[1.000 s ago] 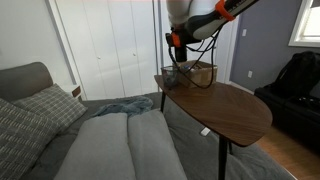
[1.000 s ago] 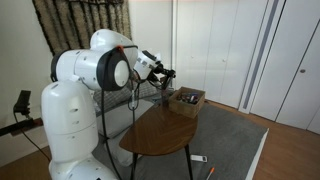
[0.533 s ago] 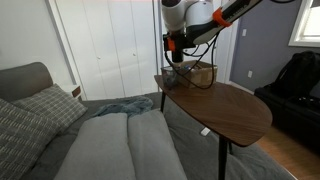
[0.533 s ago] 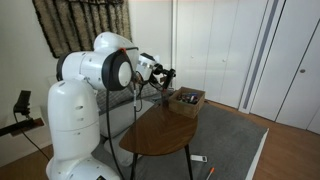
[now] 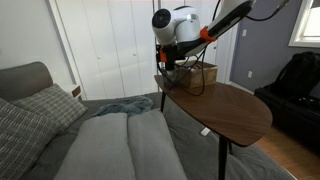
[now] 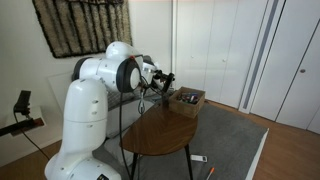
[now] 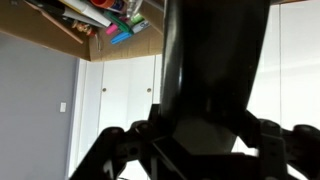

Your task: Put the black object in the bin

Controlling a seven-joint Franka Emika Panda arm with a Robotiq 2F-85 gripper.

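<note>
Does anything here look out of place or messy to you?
Only a little: a couple of small items lie beneath the table, too small to identify. The bin sits upright on the table.

The end effector (image 6: 165, 76) clamps the flat black rectangular slab (image 7: 215, 60). The tan-brown open-topped box (image 5: 200, 73) sits at the desk's (image 5: 235, 112) far end.

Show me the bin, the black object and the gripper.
the bin (image 6: 192, 104): exterior view, on its tan side wall.
the black object (image 7: 215, 60): wrist view, middle of the dark slab held between the fingers.
the gripper (image 6: 167, 78): exterior view, at its fingertips.
</note>
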